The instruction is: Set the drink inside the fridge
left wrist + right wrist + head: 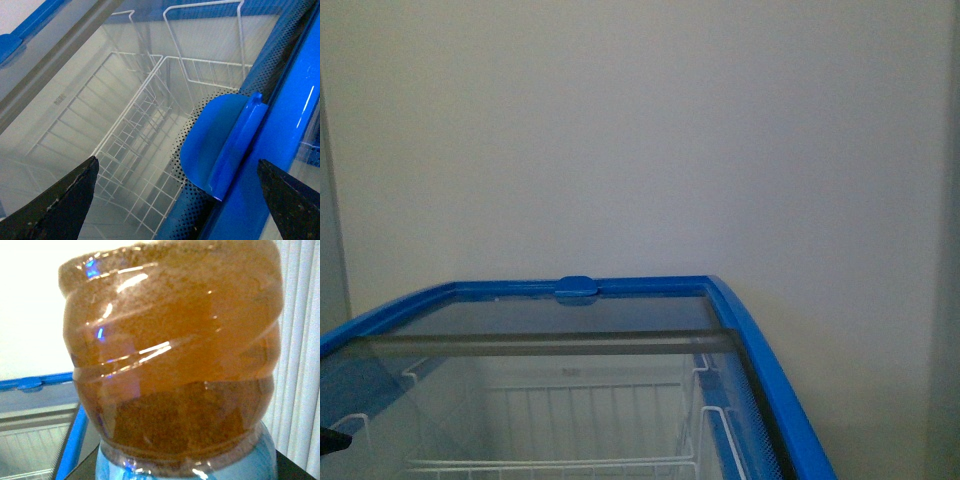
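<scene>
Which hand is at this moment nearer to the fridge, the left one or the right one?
Left. The left hand hangs open directly over the fridge, above its wire baskets. The right hand's view is filled by the drink; the fridge lies farther off behind it.

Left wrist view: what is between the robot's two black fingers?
In the left wrist view, the open left gripper frames the white wire basket and blue handle of the fridge.

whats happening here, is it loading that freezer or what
A two-armed robot is putting a drink into the fridge. The drink fills the right wrist view, with the fridge behind it, not yet inside. The left gripper hangs open at the blue lid handle, above the wire baskets. Whether the lid is open is unclear.
</scene>
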Controlling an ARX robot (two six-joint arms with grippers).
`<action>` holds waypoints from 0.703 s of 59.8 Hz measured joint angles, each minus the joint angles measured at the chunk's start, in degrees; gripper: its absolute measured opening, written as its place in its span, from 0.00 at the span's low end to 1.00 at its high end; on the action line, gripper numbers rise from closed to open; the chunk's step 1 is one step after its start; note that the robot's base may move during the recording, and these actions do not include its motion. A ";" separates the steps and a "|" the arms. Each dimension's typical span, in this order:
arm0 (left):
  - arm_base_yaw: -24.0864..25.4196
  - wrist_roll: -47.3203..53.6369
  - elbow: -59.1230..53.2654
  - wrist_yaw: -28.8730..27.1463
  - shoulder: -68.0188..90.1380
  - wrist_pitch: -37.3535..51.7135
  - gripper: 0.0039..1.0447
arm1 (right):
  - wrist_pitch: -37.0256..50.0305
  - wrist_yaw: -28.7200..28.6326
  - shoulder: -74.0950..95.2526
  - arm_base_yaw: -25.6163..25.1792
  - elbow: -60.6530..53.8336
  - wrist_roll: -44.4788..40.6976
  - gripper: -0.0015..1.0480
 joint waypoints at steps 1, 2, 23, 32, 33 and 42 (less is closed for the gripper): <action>-0.20 0.04 0.17 -0.20 0.35 0.48 0.92 | 0.00 0.00 0.00 0.00 0.00 0.00 0.38; -0.39 0.17 0.35 -0.35 0.70 0.94 0.92 | 0.00 0.02 0.00 0.00 0.00 0.00 0.38; -3.58 2.51 5.35 -3.26 7.63 1.25 0.92 | 0.00 0.00 0.00 0.00 0.00 0.00 0.38; -4.85 2.49 9.62 -3.32 11.54 1.38 0.92 | 0.00 0.00 0.00 0.00 0.00 0.00 0.38; -4.96 2.45 10.05 -3.32 11.89 1.46 0.92 | 0.00 0.00 0.00 0.00 0.00 0.00 0.38; -6.32 1.25 15.82 -6.43 15.96 5.09 0.92 | 0.00 0.00 0.00 0.00 0.00 0.00 0.38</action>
